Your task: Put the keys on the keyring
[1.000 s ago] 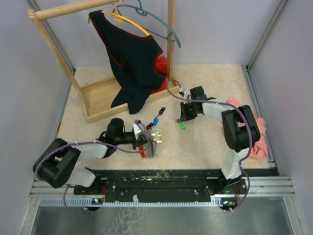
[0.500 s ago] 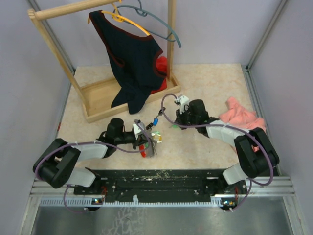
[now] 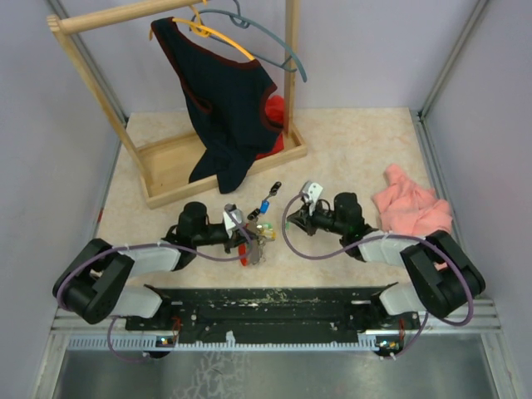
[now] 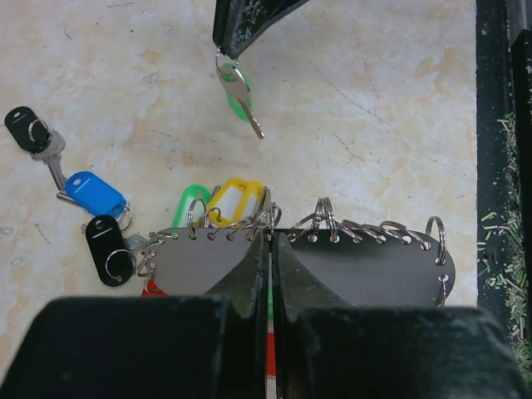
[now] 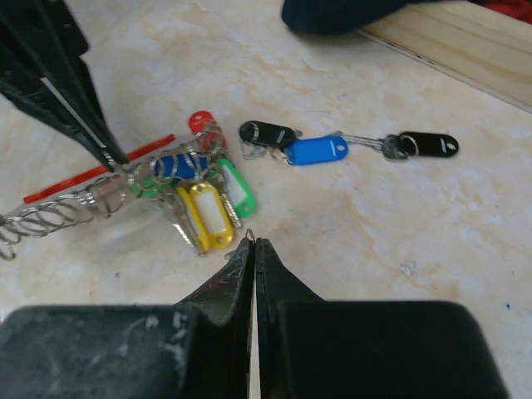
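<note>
The keyring (image 4: 366, 268) is clamped between the closed fingers of the left gripper (image 4: 270, 238), near the table's (image 3: 357, 150) front edge. A green key (image 4: 239, 93) is pinched in the closed right gripper (image 5: 253, 243) just beyond. Loose keys and a wooden rack lie behind the keyring.

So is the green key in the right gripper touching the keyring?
Apart. The left wrist view shows bare table between the green key, hanging from the right gripper, and the keyring.
</note>
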